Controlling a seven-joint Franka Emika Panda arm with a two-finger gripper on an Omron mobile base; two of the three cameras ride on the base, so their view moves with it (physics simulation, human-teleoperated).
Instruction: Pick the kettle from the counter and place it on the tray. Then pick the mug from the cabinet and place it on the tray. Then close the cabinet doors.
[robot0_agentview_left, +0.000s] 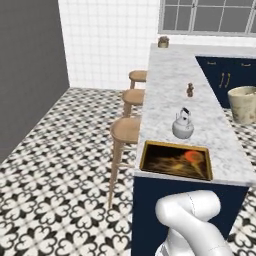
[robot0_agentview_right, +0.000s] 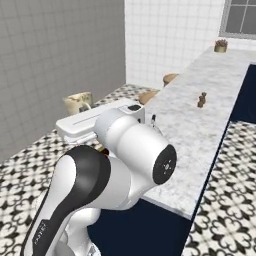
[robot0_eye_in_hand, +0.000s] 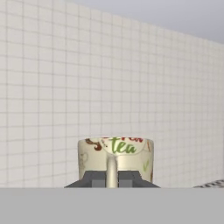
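A silver kettle (robot0_agentview_left: 183, 125) stands on the marble counter (robot0_agentview_left: 170, 85), just behind the tray (robot0_agentview_left: 150, 159), not on it. The tray has a tan rim and a dark mottled inside, and lies at the counter's near end. My gripper (robot0_eye_in_hand: 112, 178) is shut on the handle of the mug (robot0_eye_in_hand: 116, 154), a cream mug with "tea" printed on it. The mug (robot0_agentview_left: 242, 103) hangs in the air to the right of the counter, well above counter height; in the right base view the mug (robot0_agentview_right: 77, 103) sits beyond my white hand. The cabinet and the cabinet doors are out of view.
Three wooden stools (robot0_agentview_left: 125, 131) line the counter's left side. A small brown shaker (robot0_agentview_left: 190, 90) and a small pot (robot0_agentview_left: 163, 42) stand farther back on the counter. Low navy cabinets (robot0_agentview_left: 225, 75) run under the window at the right. The patterned floor spreads to the left.
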